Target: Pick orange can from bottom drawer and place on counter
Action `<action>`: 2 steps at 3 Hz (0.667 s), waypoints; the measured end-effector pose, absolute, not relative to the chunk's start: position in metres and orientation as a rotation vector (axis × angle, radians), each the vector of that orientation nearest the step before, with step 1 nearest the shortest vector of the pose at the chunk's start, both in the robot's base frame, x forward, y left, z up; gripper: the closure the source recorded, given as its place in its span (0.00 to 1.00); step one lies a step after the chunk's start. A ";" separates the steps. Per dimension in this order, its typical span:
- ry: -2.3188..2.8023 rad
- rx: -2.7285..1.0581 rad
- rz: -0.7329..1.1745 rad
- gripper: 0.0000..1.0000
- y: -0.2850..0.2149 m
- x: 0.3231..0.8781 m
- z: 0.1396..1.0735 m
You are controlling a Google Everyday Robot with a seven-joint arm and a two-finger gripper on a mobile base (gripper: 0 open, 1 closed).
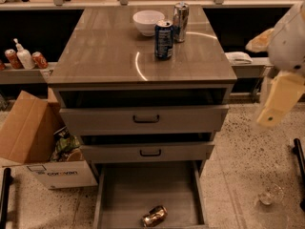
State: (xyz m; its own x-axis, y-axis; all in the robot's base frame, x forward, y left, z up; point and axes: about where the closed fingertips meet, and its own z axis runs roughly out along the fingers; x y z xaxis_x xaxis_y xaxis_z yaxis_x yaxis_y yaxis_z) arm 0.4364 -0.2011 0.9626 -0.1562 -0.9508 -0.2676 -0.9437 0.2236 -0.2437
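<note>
The tool (276, 104) hangs at the table's (105, 46) 3 o'clock, beside the upper drawers (145, 119); it is released, not clenched. The bottom drawer (136, 187) stands pulled furthest out, presumably so its floor can be reached from above, and the orange can (154, 216) lies on its side near the drawer's front, well apart from the tool, toward its 8 o'clock.
</note>
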 end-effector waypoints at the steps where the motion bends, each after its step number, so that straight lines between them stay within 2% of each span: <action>1: 1.989 -1.886 0.201 0.00 -0.157 0.424 0.911; 2: 1.830 -1.959 0.487 0.00 -0.102 0.390 0.850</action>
